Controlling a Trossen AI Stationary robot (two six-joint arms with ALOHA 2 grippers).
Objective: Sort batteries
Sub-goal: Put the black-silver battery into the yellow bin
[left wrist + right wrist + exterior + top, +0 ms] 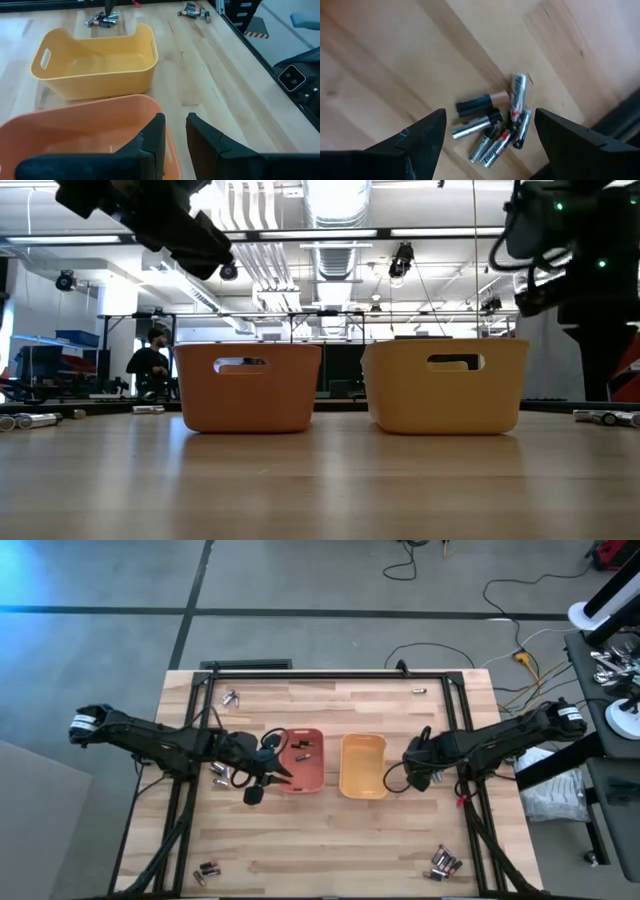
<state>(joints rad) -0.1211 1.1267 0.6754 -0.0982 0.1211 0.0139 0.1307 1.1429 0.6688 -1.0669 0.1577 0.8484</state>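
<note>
A few batteries (303, 750) lie in the orange tray (312, 776); the yellow tray (362, 780) looks empty. Most remain scattered on the worktop (330, 840). The left gripper (174, 134) has fingers narrowly parted and empty; the right gripper (490, 131) has fingers wide apart above a battery cluster (495, 125).

Two dark jointed arms, white bands near the shoulders, black looping cables, blocky dark fingers (155, 137)

Two trays (300, 762) stood side by side mid-table (330, 840), a few batteries (304, 748) in the left one. More batteries (445, 863) lay scattered near the table's corners.
</note>
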